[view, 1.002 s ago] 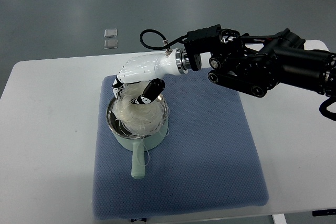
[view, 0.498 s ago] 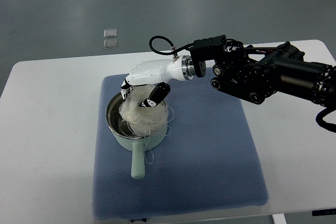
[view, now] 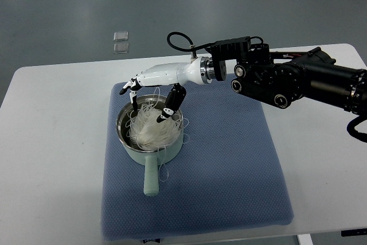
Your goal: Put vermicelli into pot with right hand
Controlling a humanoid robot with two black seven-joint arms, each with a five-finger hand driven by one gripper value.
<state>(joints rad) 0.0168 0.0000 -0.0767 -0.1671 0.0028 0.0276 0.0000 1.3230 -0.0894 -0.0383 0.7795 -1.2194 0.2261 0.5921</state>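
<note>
The right hand (view: 150,93) hovers over the pot (view: 150,133), fingers spread apart and gripping nothing, while the vermicelli (view: 150,129) sits heaped inside, strands trailing over the rim near the handle. Best to lift straight up so no clinging strands drag out.

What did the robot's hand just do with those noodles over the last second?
The right hand opened its fingers, let the vermicelli go and stayed just above it. The bundle settled into the pot. Pot and blue mat stayed put.
</note>
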